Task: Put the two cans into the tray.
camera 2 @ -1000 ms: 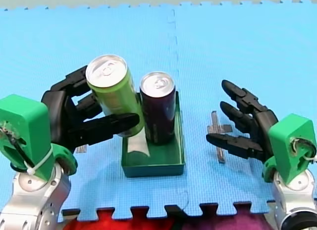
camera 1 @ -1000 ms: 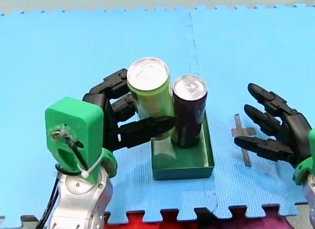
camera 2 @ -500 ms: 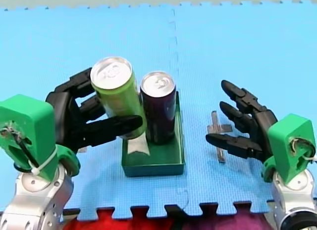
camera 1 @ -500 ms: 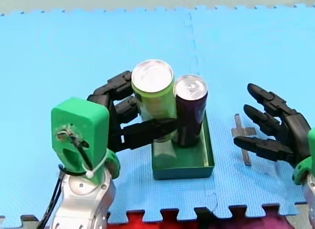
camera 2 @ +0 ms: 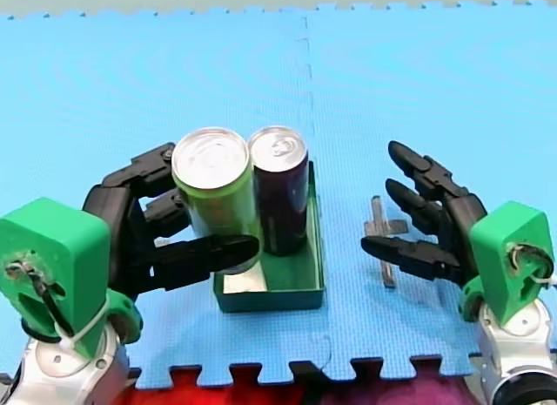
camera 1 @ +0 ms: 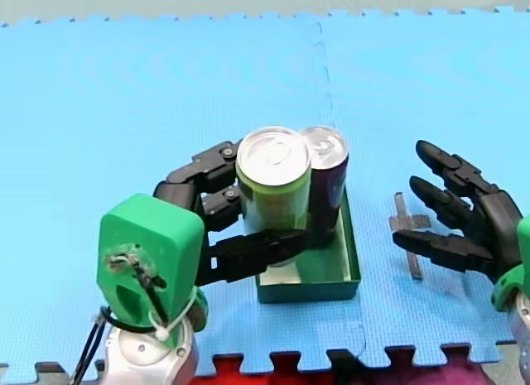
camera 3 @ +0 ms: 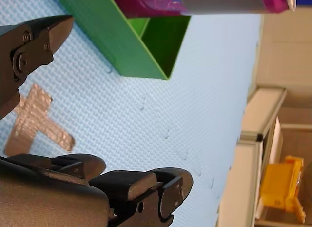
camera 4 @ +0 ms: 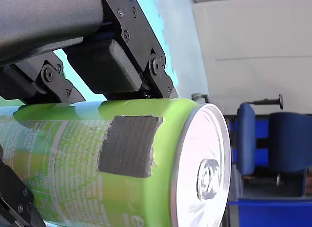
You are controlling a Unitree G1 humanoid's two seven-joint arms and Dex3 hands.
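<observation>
My left hand (camera 1: 248, 215) is shut on the green can (camera 1: 277, 199), thumb across its front and fingers behind it. The can stands upright over the left part of the green tray (camera 1: 308, 289); its base is hidden by the thumb, so contact with the tray floor cannot be told. It sits right against the purple can (camera 1: 329, 194), which stands upright in the tray. In the second wrist view the green can (camera 4: 112, 173) lies under the black fingers (camera 4: 107, 66). My right hand (camera 1: 451, 213) is to the right of the tray, holding nothing.
A grey tape cross (camera 1: 408, 236) is stuck on the blue foam mat (camera 1: 124, 95) between the tray and my right hand. The first wrist view has the tape cross (camera 3: 34, 119), the tray's corner (camera 3: 131, 46) and the purple can (camera 3: 204, 2). The mat's jagged front edge runs close to my arms.
My left hand has carried the green can to the right and down, from beside the tray's left edge to over the tray, against the purple can. The right hand has stayed put.
</observation>
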